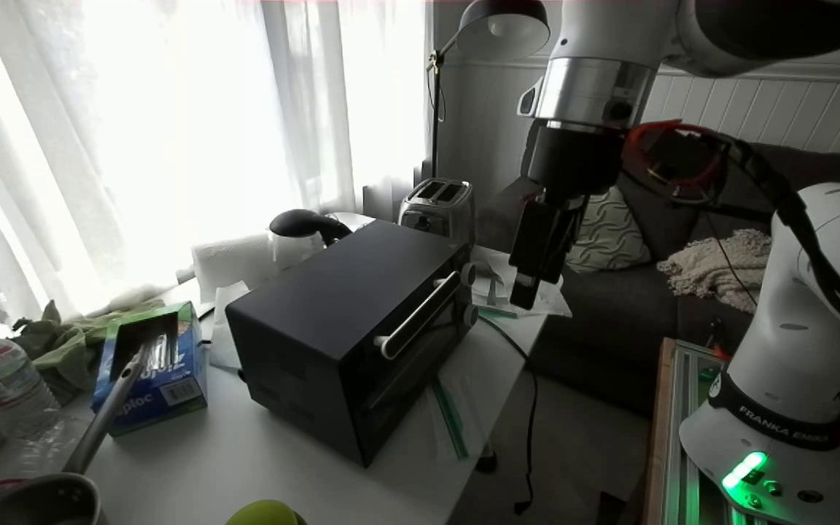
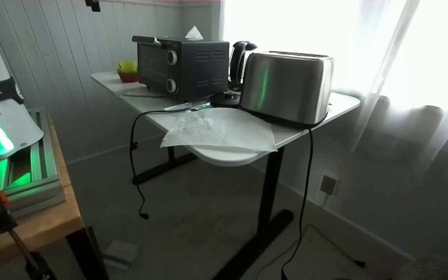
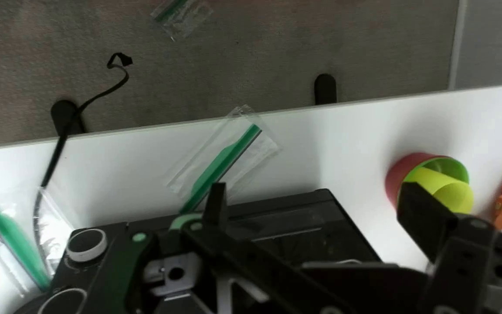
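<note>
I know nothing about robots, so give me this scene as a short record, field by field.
Gripper: open, holding nothing
Nearest to it: dark toaster oven, not touching
Surface: white table
In front of the oven: clear bag with a green seal
Near the oven: silver toaster
Stack: yellow cup tipped inside green bowl and red bowl
Also on the table: blue-and-green box

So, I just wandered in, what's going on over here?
A robot arm hangs higher than the dark toaster oven on the white table, holding nothing: its fingers stand wide apart. The oven's door looks shut, with the handle along its top. A clear zip bag lies in front of the oven, and a steel toaster stands past the end with the knobs. Beyond the opposite end, a yellow cup sits inside stacked red and green bowls. Right now the arm touches none of these things.
</note>
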`<state>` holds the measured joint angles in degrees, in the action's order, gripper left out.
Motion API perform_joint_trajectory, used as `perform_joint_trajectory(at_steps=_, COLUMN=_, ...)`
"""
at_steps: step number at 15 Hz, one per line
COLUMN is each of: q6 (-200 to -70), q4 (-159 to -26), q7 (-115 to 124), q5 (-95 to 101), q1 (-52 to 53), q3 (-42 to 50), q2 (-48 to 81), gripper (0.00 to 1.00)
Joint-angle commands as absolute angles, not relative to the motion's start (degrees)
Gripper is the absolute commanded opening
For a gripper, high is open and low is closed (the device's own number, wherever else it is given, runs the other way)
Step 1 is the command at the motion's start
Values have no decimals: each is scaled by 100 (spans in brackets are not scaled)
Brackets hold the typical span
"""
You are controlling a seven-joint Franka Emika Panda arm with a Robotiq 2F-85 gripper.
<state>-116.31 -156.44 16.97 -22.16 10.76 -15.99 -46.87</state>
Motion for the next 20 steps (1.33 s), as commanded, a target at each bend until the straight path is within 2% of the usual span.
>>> perform_joint_trajectory(at_steps=1, q6=-12220, q4=-15388, q7=1911, q5=-2625, q1=1552, q3=-2026, q2=-3968, gripper=100)
perform_joint_trajectory(at_steps=10, q6=-14127, q4=-14404, q7=2832, q5=-1776, q1=1698, q3=-3124, q2=-1704, gripper=100)
perform_joint_trajectory(at_steps=15, q6=-14878, q4=-13823, q7=1938, q5=-1120, q1=1952, q3=-3016, q2=-559, gripper=100)
perform_joint_trajectory(at_steps=16, q6=-14587, q4=-14139, q7=2299, q5=-1299, q1=1995, q3=-2939, q2=-1066, gripper=100)
perform_joint_trajectory(at_steps=20, q6=-14832, q4=-13883, q7=1960, q5=-1207, q1=2042, q3=-2883, q2=-567, gripper=100)
